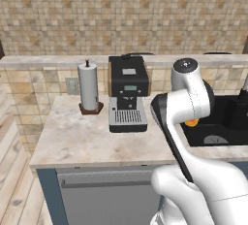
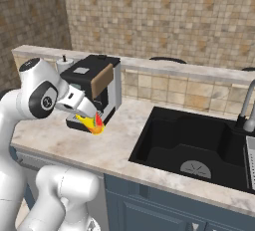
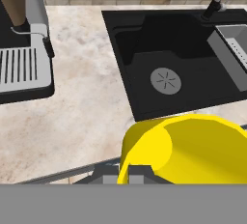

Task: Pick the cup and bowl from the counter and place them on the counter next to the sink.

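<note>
So the gripper (image 2: 94, 121) is clamped shut on the cup (image 2: 92, 122), the little yellow one with the orange-red tint, and it's carrying it in the air over the counter (image 2: 117, 143), just in front of the coffee machine (image 2: 94, 88) and off to the left of the sink (image 2: 194, 148). From the hand view the cup (image 3: 193, 148) is huge at the bottom with its rim tipped toward the camera, and below it there's bare marbled counter (image 3: 82, 117) running right up to the basin's edge. My take on doing this bit well: bring it down on that strip of stone between the coffee machine's drip tray (image 3: 21, 71) and the sink's rim, not over the black basin, because the cup looks pretty close to that edge already. I'd also level the cup out before letting go so it lands on its base instead of rolling. Can't spot the bowl anywhere, so I guess that's still to do after this.
</note>
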{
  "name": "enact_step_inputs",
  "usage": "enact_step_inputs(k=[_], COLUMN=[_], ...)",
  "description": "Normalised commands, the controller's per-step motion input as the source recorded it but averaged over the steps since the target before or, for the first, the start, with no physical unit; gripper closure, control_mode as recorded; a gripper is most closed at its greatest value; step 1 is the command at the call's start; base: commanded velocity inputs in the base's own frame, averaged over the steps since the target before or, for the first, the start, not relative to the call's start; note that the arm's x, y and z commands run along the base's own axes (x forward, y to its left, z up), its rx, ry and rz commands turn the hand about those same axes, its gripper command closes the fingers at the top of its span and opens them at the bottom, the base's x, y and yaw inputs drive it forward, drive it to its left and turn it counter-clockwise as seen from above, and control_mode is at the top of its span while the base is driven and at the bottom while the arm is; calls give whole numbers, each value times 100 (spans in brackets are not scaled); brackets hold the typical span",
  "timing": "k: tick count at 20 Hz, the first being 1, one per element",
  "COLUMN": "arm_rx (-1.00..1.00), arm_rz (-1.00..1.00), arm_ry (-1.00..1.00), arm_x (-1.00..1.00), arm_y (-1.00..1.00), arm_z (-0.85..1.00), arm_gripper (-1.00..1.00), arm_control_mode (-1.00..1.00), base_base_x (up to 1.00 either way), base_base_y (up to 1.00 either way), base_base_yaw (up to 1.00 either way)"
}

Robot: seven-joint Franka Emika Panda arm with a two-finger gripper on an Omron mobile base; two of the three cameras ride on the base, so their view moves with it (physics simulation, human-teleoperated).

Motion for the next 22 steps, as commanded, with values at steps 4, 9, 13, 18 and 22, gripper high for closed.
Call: enact_step_inputs(k=[4, 9, 13, 18, 22], arm_rx=[0, 9, 20, 7, 0], arm_rz=[0, 0, 0, 0, 0], arm_ry=[0, 13, 29, 24, 6], arm_x=[0, 0, 3, 18, 70], arm_y=[0, -7, -30, -10, -17], arm_z=[0, -32, -47, -28, -4], arm_gripper=[100, 100, 100, 100, 100], arm_control_mode=[-100, -100, -100, -100, -100], base_base_x=[0, 0, 0, 0, 0], base_base_y=[0, 0, 0, 0, 0], base_base_yaw=[0, 0, 0, 0, 0])
